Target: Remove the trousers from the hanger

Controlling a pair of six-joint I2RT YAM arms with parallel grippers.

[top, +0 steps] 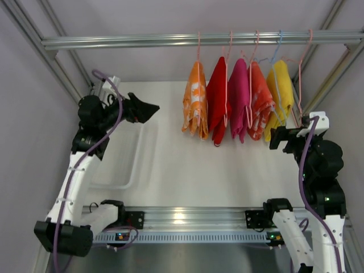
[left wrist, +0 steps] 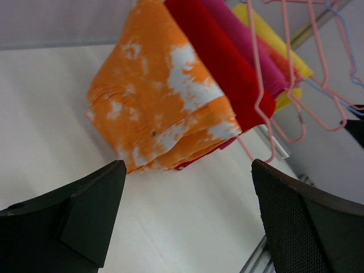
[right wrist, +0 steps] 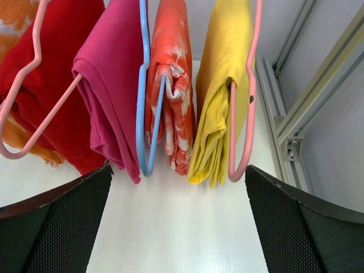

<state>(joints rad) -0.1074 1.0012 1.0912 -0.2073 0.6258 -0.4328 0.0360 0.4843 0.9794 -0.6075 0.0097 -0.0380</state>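
Observation:
The trousers [top: 195, 101], orange with white blotches and folded, hang leftmost on the rail from a thin pale pink hanger [top: 198, 45] whose hook is over the bar. In the left wrist view the trousers [left wrist: 159, 96] fill the upper middle, ahead of and above the fingers. My left gripper [top: 151, 108] is open and empty, left of the trousers and apart from them; it also shows in the left wrist view [left wrist: 187, 182]. My right gripper [top: 280, 137] is open and empty below the yellow garment, as its wrist view [right wrist: 177, 182] shows. An edge of the trousers [right wrist: 12, 17] shows there at far left.
On the rail [top: 131, 41] to the right of the trousers hang a red garment [top: 216, 105], a magenta one [top: 238, 102], an orange-red patterned one [top: 260, 105] on a blue hanger [right wrist: 142, 85] and a yellow one [top: 280, 91] on a pink hanger [top: 301, 74]. A clear tray [top: 128, 165] lies at left.

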